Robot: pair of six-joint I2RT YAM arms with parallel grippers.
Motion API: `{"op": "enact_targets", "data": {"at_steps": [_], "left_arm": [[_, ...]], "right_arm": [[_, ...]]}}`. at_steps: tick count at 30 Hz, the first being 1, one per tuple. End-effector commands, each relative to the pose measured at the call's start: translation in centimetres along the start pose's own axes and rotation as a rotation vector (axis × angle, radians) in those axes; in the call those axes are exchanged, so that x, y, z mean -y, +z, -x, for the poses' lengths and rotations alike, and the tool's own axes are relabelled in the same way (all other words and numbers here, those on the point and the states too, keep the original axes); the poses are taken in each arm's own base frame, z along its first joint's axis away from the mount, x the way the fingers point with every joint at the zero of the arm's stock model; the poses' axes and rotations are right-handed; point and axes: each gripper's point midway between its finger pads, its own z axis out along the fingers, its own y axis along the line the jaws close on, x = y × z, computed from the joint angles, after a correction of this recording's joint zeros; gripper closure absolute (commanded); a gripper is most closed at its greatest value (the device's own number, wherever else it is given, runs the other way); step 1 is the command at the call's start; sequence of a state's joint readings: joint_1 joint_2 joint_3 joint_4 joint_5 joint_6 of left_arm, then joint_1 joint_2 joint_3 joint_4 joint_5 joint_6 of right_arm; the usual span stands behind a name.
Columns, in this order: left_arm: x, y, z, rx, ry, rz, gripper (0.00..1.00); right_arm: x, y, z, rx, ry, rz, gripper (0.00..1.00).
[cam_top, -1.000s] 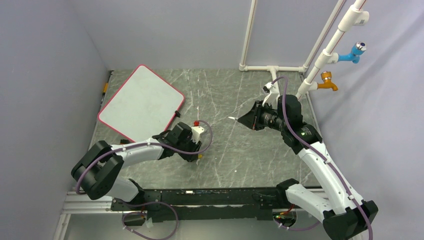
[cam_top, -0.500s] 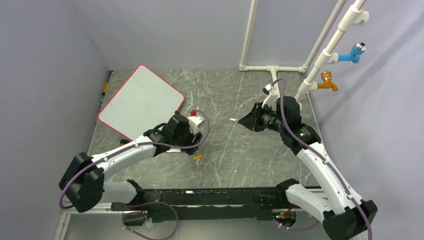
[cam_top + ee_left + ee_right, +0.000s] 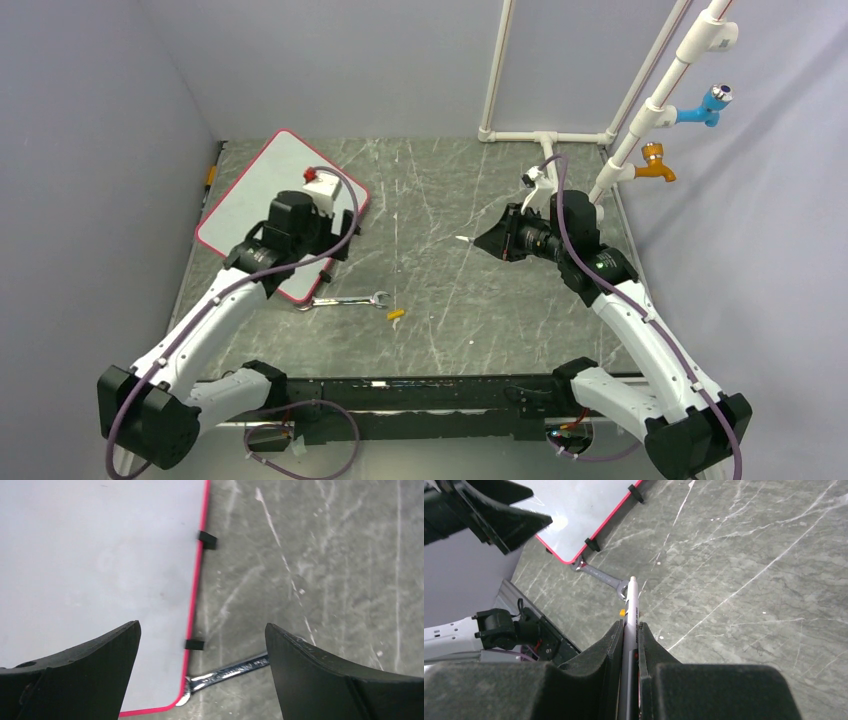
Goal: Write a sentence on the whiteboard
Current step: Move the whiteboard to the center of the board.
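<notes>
whiteboard (image 3: 250, 190), seen from the top camera, lies flat on the table (image 3: 480, 290) and its surface looks blank: no stroke of writing shows, so as far as i can judge the sentence is wholly left to do. the left gripper (image 3: 318, 232) hangs over the whiteboard's near right edge with its jaws spread wide and nothing in them. the right gripper (image 3: 490, 240) sits well to the right of the whiteboard, closed on a pen (image 3: 464, 238) whose tip points back toward it. a wrench (image 3: 345, 299) lies just off the whiteboard's near corner, and a small yellow piece (image 3: 397, 314) a little further right of that.

from the left wrist camera, the whiteboard (image 3: 100, 570) fills the left half of the view and its red rim runs up between the jaws of the left gripper (image 3: 202, 626), one finger above the white surface and the other above bare table. the wrench (image 3: 230, 672) has one end touching or just beside the whiteboard's rounded corner; i cannot tell which.

from the right wrist camera, the right gripper (image 3: 628, 627) is clamped on the pen (image 3: 631, 610), which points toward the wrench (image 3: 601, 576) and the whiteboard (image 3: 574, 510) beyond, well apart from the tip. the pen has yet to reach the whiteboard.
</notes>
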State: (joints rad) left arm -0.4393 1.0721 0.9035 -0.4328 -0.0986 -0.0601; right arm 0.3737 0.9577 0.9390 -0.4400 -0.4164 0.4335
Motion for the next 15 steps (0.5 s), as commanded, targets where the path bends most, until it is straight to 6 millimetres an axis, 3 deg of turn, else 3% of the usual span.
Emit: {"op": "enact_targets", "data": {"at_steps": [1, 7, 15], "left_arm": [[-4.0, -1.9, 3.3, 0.073, -0.039, 0.14, 0.01], [-8.5, -3.0, 4.7, 0.078, -0.151, 0.238, 0.01], [-16.3, -5.9, 6.6, 0.171, -0.313, 0.376, 0.01]], "right_arm": [[-1.1, -0.4, 1.4, 0.049, -0.034, 0.044, 1.0], [-1.3, -0.4, 1.3, 0.042, -0.034, 0.052, 1.0], [-1.4, -0.4, 1.2, 0.039, -0.031, 0.06, 1.0]]}}
